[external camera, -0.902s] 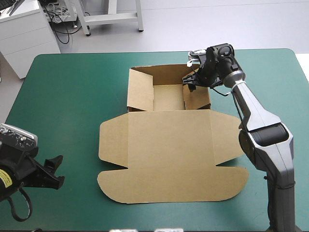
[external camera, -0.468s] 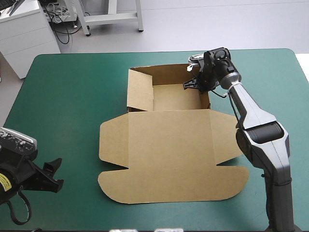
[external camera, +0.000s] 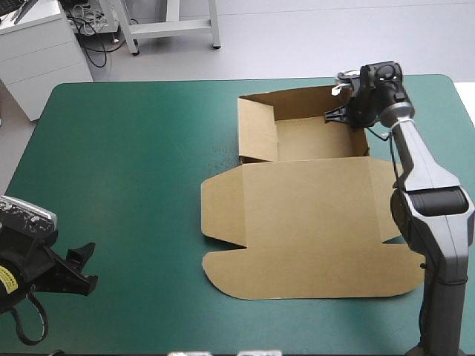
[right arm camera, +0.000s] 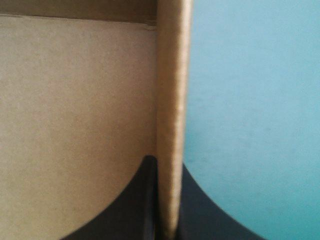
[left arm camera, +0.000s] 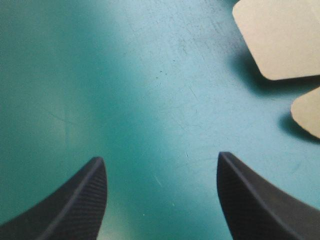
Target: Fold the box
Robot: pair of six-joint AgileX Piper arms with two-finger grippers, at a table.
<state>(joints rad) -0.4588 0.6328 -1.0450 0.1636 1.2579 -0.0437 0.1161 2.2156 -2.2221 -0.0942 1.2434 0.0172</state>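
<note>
Since the earlier frames the brown box [external camera: 312,222] had slid from the middle of the teal-green table cover [external camera: 126,163] into the right half of the high view and turned slightly. Its long run still went top to bottom, with the open tray end toward the upper right and the flat, round-cornered lid toward the bottom. The right gripper [external camera: 343,113] had travelled with it, clamped nearly closed on the thin matte edge of the tray's upright right wall near the far corner. The left gripper [external camera: 83,265], at the lower left as before, stood spread wide over bare cover, holding nothing.
</note>
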